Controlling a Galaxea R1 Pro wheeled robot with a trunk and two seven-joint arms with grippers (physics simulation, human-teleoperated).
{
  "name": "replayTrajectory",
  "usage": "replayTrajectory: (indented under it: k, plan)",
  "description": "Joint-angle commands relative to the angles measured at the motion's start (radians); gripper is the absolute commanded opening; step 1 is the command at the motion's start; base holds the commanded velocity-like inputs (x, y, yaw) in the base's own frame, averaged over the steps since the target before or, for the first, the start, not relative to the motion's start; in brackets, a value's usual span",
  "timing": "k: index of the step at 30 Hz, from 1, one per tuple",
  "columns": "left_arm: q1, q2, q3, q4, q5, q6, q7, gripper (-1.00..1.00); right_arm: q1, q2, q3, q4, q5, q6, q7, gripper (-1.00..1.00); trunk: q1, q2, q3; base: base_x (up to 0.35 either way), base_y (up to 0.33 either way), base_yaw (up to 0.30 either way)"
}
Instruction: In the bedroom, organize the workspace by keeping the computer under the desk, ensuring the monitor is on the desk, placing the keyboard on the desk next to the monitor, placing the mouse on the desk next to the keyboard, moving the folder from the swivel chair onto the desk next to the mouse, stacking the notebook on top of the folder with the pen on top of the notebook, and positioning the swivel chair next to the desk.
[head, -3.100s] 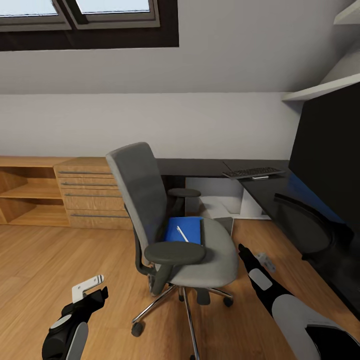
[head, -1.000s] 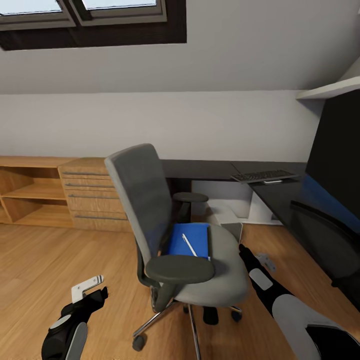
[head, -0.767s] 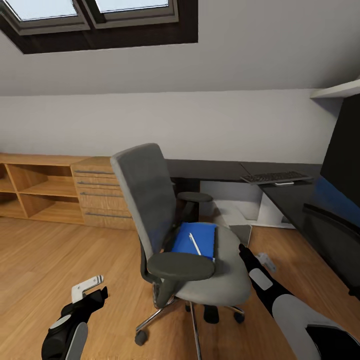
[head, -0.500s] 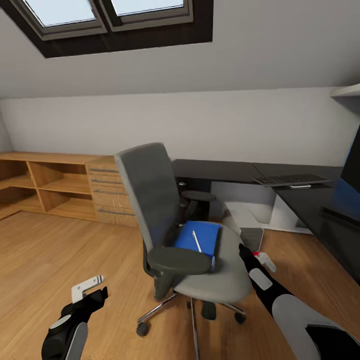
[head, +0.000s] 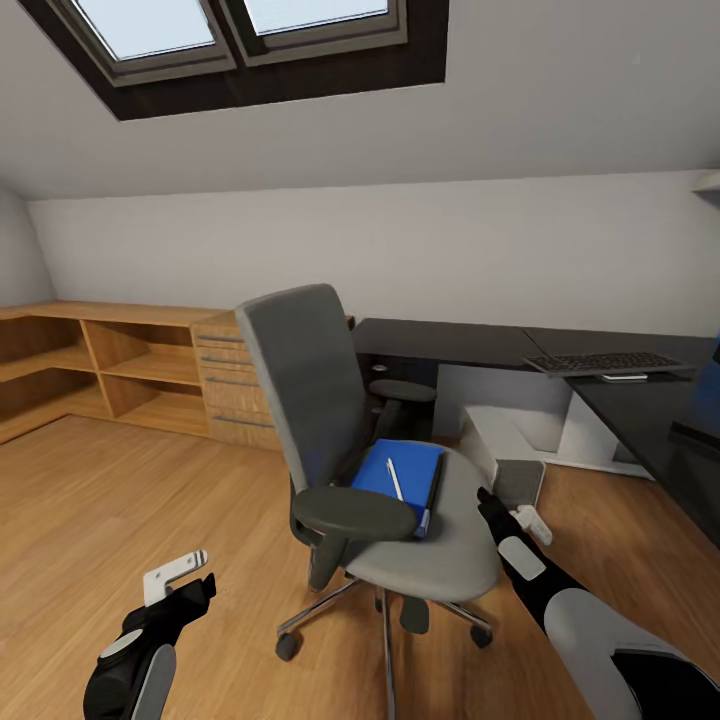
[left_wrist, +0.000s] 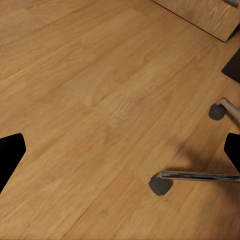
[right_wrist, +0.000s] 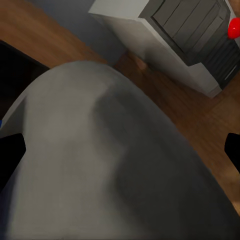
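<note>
Wooden floor (head: 120, 500) spreads under the left gripper (head: 178, 575), low at seven o'clock, jaws parted and empty. Centre, the swivel chair (head: 400, 520) carries the folder (head: 400, 472), long axis toward twelve. The right gripper (head: 515, 520), open, sits nearer, folder at ten o'clock.

The left arm reaches forward low at the head view's lower left, its left gripper (head: 183, 577) held with pale fingers (head: 175, 570) spread. The right arm stretches forward and inward from the lower right, and the right gripper (head: 512, 515) has its fingertips parted wide in its wrist view.
</note>
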Motion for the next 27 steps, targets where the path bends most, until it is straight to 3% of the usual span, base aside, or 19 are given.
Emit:
replayTrajectory:
  k: [1,18,27]
  plan:
    - [-0.001,-0.001,0.001,-0.001,0.011,0.003,0.007,1.0,0.0,-0.003,-0.003,0.0,-0.004,-0.001,0.001,1.0,0.0,0.0,-0.001,0.0,0.0,0.001]
    - [-0.001,0.0,0.001,-0.001,0.011,0.004,0.007,1.0,0.0,-0.038,-0.006,0.0,-0.008,0.001,-0.003,1.0,0.0,0.0,-0.001,0.004,0.0,0.0]
    - [-0.001,0.0,0.0,-0.001,0.011,0.003,0.008,1.0,0.0,-0.053,-0.008,0.003,-0.012,0.003,-0.007,1.0,0.0,0.0,-0.001,0.18,0.0,0.0]
